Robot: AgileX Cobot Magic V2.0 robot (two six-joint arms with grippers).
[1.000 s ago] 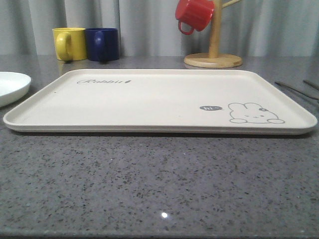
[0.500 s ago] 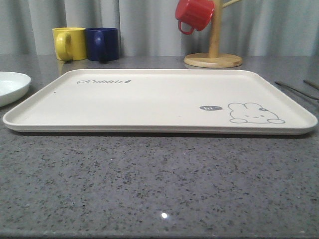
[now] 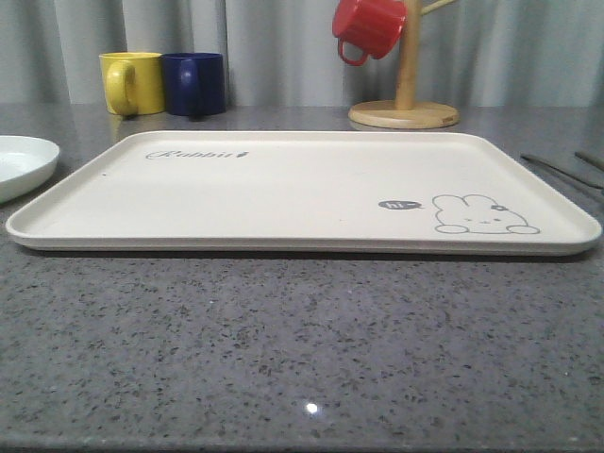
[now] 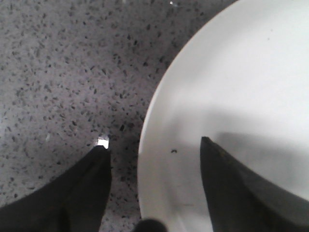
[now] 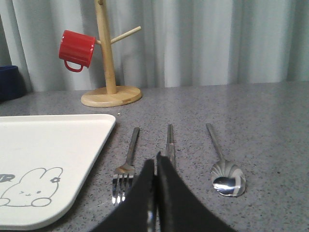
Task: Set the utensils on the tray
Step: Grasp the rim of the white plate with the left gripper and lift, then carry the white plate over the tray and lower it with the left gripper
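The cream tray [image 3: 302,189] with the rabbit drawing lies in the middle of the table with nothing on it. The white plate [image 3: 19,165] sits on the table left of it. My left gripper [image 4: 153,143] is open and straddles the plate [image 4: 241,87] rim, one finger over the table and one over the plate. Right of the tray [image 5: 43,154] lie the fork [image 5: 128,162], the chopsticks [image 5: 170,137] and the spoon [image 5: 223,166], side by side. My right gripper [image 5: 155,157] is shut, its tips over the near end of the chopsticks.
A yellow mug [image 3: 130,83] and a blue mug [image 3: 193,83] stand behind the tray's far left corner. A red mug [image 3: 368,26] hangs on a wooden stand whose round base [image 3: 404,115] sits behind the tray. Grey curtains close off the back.
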